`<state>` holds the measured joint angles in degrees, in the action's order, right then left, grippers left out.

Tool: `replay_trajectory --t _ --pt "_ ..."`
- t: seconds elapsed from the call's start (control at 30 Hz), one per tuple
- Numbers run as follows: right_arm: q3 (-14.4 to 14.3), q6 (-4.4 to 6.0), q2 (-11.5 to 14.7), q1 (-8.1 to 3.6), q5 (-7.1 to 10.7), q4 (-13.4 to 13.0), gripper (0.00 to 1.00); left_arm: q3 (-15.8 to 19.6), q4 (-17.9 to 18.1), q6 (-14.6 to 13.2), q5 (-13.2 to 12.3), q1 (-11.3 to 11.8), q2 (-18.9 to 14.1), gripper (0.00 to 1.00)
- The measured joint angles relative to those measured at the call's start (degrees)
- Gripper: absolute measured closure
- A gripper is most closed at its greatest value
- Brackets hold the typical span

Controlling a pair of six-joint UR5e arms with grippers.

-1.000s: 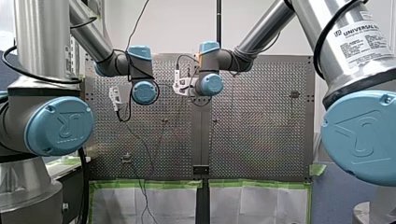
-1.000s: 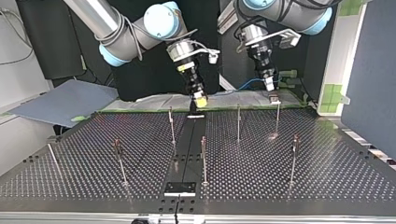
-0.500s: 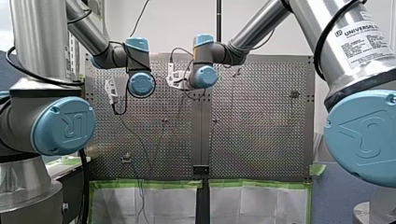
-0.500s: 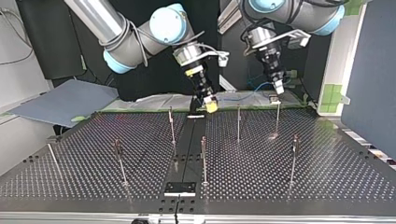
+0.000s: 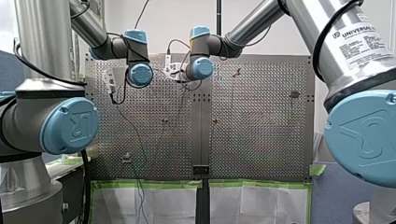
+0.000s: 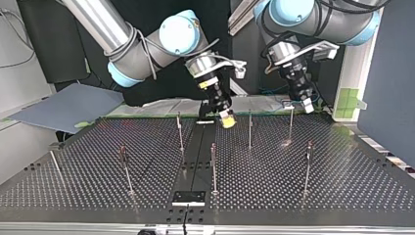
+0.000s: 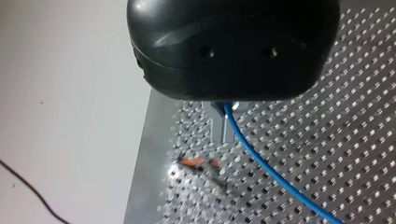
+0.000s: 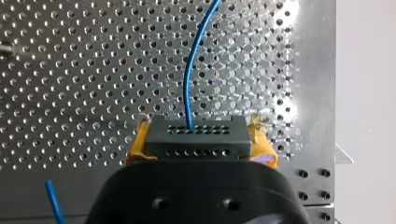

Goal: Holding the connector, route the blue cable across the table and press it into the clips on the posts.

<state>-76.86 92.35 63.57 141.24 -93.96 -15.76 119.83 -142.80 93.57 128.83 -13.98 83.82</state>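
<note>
Front view: both arms reach over far end of grey perforated metal table (image 5: 261, 116).

Top view: my right gripper (image 6: 226, 119), yellow-padded, low over table beside thin metal post (image 6: 250, 129). My left gripper (image 6: 307, 105) at view's right, near another post.

Left wrist view: metal fingers (image 7: 219, 128) pinched on thin blue cable (image 7: 261, 163), which trails away over table. Orange clip (image 7: 191, 162) just ahead.

Right wrist view: yellow pads (image 8: 137, 145) clamped on black perforated rectangular connector (image 8: 194, 135); blue cable rises out of its top face, arching over table.

My right hand (image 8: 201, 140) clamps the dark connector (image 8: 195, 136) between yellow pads (image 8: 264, 144), its blue cable (image 8: 189, 79) arching over the perforated worktop (image 8: 70, 70).
</note>
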Motion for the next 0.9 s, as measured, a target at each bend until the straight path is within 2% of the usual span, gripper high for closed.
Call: replay_trajectory --t 0.27,0.4,0.6,0.9 --pt "3.96 0.23 -2.56 0.54 0.4 2.22 1.0 -2.81 -1.31 -0.36 -1.14 2.42 0.11 1.0" --pt "5.86 0.69 -3.75 0.71 0.63 3.41 1.0 -3.13 -1.16 0.18 -3.15 4.45 0.46 1.0" --pt "8.99 2.15 -5.66 0.77 1.43 4.36 1.0 -3.67 -0.94 0.73 -6.08 7.38 1.32 1.0" --pt "13.56 2.4 -8.17 0.69 1.57 6.25 1.0 -5.96 -0.5 2.54 -10.16 11.46 4.42 1.0"
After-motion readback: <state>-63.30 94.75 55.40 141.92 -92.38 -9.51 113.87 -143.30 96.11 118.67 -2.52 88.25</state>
